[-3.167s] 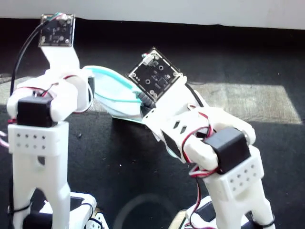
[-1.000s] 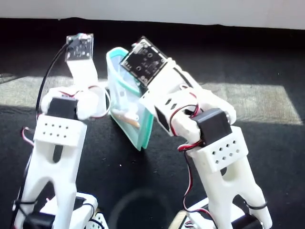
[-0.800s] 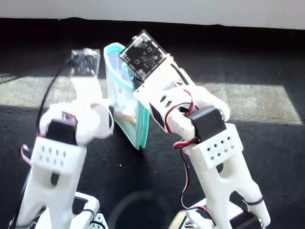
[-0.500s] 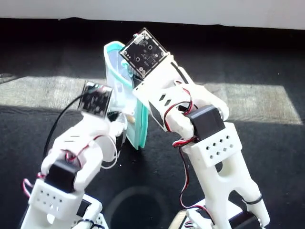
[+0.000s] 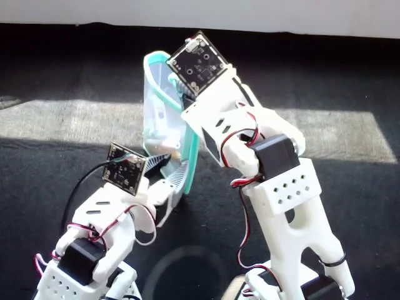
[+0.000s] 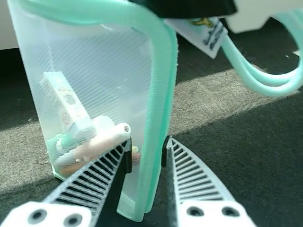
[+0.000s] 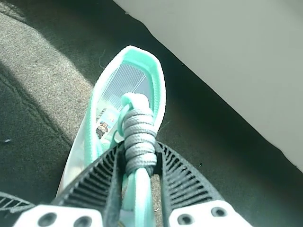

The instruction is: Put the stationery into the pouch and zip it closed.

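A clear pouch (image 5: 157,112) with mint trim hangs upright over the dark table. My right gripper (image 5: 187,101) is at its top, under the wrist camera board. In the right wrist view the right gripper (image 7: 139,156) is shut on the grey knotted zipper cord (image 7: 138,135), with the pouch (image 7: 127,78) hanging below. Pens and a small white box of stationery (image 6: 87,137) lie at the bottom of the pouch (image 6: 94,80). My left gripper (image 6: 146,153) is low down, its fingers open on either side of the mint edge (image 6: 158,118). From above, the left gripper (image 5: 172,178) sits at the pouch's lower corner.
The table (image 5: 350,75) is covered in dark cloth with a sunlit band (image 5: 62,119) across the middle. A pale wall (image 7: 227,56) runs along the back. A mint loop (image 6: 265,78) and a paper tag (image 6: 208,35) hang by the pouch's top.
The pouch went from lying tilted to hanging upright from the right gripper. The left arm swung down from beside the pouch to its lower corner and is open around the edge.
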You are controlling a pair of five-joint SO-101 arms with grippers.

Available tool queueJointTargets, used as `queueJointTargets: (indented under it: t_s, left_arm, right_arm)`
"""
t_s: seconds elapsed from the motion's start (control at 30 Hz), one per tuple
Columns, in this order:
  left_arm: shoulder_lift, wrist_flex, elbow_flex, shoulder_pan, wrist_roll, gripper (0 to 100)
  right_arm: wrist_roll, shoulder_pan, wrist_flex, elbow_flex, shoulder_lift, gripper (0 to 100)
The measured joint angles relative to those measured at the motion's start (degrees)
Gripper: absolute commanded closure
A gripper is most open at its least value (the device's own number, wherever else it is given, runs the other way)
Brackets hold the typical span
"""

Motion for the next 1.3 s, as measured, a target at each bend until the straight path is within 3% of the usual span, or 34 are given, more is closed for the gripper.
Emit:
queueJointTargets:
  t_s: [0.23, 0.47, 0.63, 0.77, 1.0, 1.3]
  left_arm:
    - [0.5, -3.4, 3.4, 3.1, 3.3, 86]
    - [6.9, -10.9, 6.1, -3.4, 3.3, 86]
    - [9.4, -13.6, 6.1, -4.0, 0.5, 86]
    - [9.6, -14.0, 6.3, -5.7, -2.1, 86]
    - [9.7, -14.0, 6.5, -16.4, -4.7, 86]
    - [9.8, -11.3, 3.6, -18.3, -4.7, 86]
  right_arm:
    - [0.0, 0.0, 0.0, 0.3, -0.1, 99.2]
    - [-0.1, 0.0, 0.0, 0.3, -0.1, 99.2]
    - [-0.1, 0.0, 0.0, 0.3, 0.0, 99.2]
    - [-0.2, 0.0, -0.2, 0.3, 0.0, 99.2]
    - [-0.2, 0.0, -0.1, 0.5, 0.4, 99.2]
    - [-0.2, -1.6, -0.1, 1.0, 0.4, 99.2]
